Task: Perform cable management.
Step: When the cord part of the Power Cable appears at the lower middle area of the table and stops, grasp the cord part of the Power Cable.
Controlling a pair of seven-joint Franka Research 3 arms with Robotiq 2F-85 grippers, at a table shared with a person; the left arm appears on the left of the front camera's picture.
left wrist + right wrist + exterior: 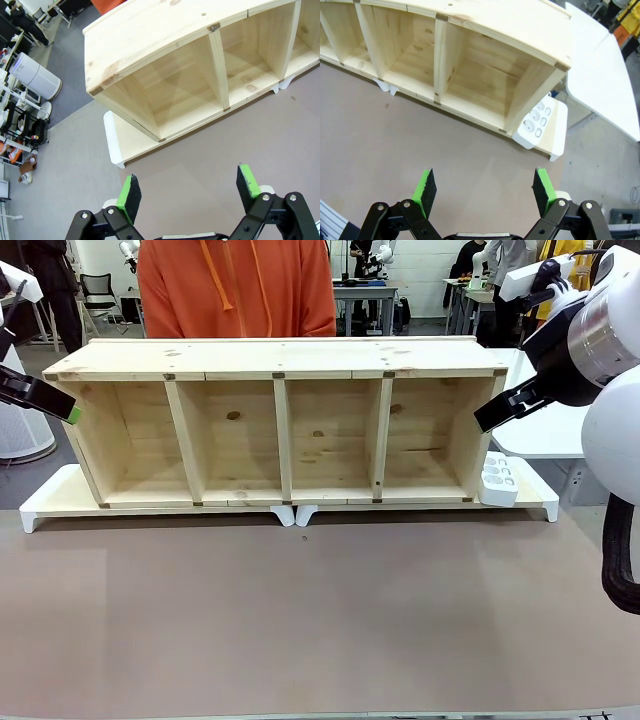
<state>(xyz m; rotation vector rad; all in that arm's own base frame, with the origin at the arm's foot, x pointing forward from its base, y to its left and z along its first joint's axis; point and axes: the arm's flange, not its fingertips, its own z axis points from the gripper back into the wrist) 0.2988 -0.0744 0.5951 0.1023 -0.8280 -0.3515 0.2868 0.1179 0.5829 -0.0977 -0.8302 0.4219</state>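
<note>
The black cable is not on the tabletop. My left gripper (187,187) hangs open above the brown tabletop, short of the left end of the wooden shelf (165,35). In the front view the left gripper (62,407) sits just off the shelf's left end. My right gripper (484,187) is also open, with nothing between its green pads, over the table near the shelf's right end (520,45). From the front, the right gripper (497,410) hovers beside the shelf's right wall.
The long wooden shelf (280,430) with several open compartments lies on white risers (45,502). A white power strip (498,480) leans at its right end. A person in an orange hoodie (235,285) stands behind. A white side table (545,430) is at the right.
</note>
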